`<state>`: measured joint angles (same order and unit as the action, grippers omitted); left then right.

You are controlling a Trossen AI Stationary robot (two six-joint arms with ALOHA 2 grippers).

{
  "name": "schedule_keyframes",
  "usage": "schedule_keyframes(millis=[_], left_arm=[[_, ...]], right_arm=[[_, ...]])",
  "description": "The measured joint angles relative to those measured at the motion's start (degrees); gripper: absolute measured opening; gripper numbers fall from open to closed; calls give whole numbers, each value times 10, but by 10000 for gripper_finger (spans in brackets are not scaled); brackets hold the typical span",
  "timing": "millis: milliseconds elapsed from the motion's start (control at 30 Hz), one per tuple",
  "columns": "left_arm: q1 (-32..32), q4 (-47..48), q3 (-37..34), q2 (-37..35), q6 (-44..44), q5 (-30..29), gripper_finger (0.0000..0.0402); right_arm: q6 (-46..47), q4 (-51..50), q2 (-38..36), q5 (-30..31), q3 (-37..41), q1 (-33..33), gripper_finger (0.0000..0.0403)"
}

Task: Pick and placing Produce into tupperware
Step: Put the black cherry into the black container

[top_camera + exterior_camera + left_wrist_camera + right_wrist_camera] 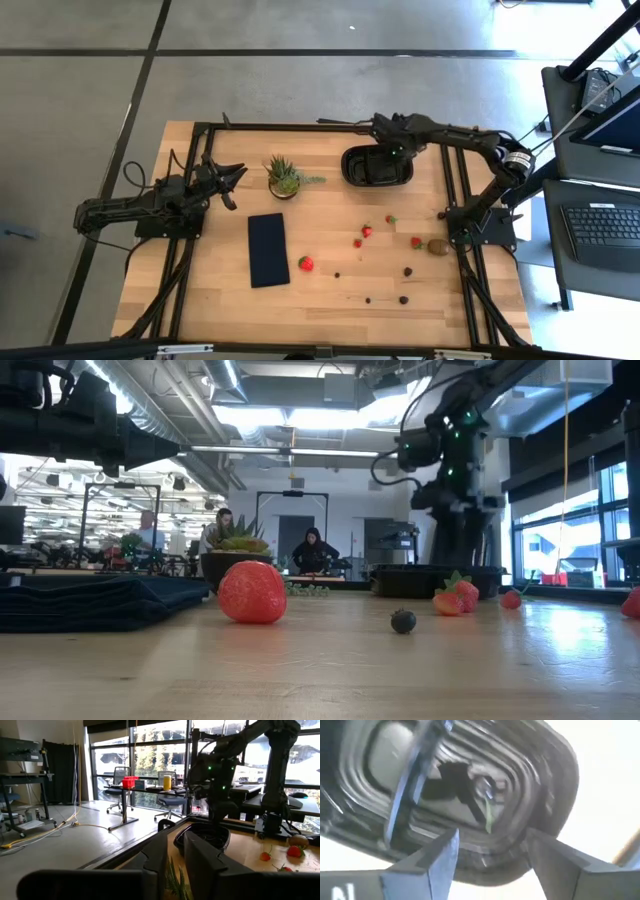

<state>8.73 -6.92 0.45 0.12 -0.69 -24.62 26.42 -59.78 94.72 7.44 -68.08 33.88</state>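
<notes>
At the left edge of the pale wooden tabletop (pixel 330 300) the left gripper (pixel 232 180) is parked, its jaws set narrowly apart and holding nothing. Just beyond it a spiky green potted plant (pixel 284 177) is seen, and nearer the front a flat dark rectangular pad (pixel 267 249) with a large red strawberry-like piece (pixel 306 263) beside it. Smaller red pieces (pixel 366 231), tiny dark berries (pixel 408 271) and a brownish oval kiwi-like piece (pixel 438 246) are scattered over the middle and right, well apart from the black oval plastic tupperware (pixel 352 168) at the far edge. The right gripper (pixel 384 150) is held over that container with jaws wide; a green light appears, though blurred, to be reflected inside. A release seems in hand; next, a return towards the remaining produce is called for.
</notes>
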Motion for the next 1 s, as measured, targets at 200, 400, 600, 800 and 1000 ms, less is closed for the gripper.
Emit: schedule_keyframes(millis=[200, 400, 600, 800, 1000], left_arm=[[0, 0, 0, 0, 0, 0, 42], [0, 0, 0, 0, 0, 0, 30], [0, 0, 0, 0, 0, 0, 19], [0, 0, 0, 0, 0, 0, 10], [0, 0, 0, 0, 0, 0, 2]], right_arm=[[-55, -131, 0, 1, -17, -33, 235], [-130, -228, 0, 0, 2, -88, 235], [-158, -236, 0, -1, 49, -144, 235], [-241, -221, 0, -1, 107, -197, 235], [-231, -204, 0, -34, 142, -225, 235]])
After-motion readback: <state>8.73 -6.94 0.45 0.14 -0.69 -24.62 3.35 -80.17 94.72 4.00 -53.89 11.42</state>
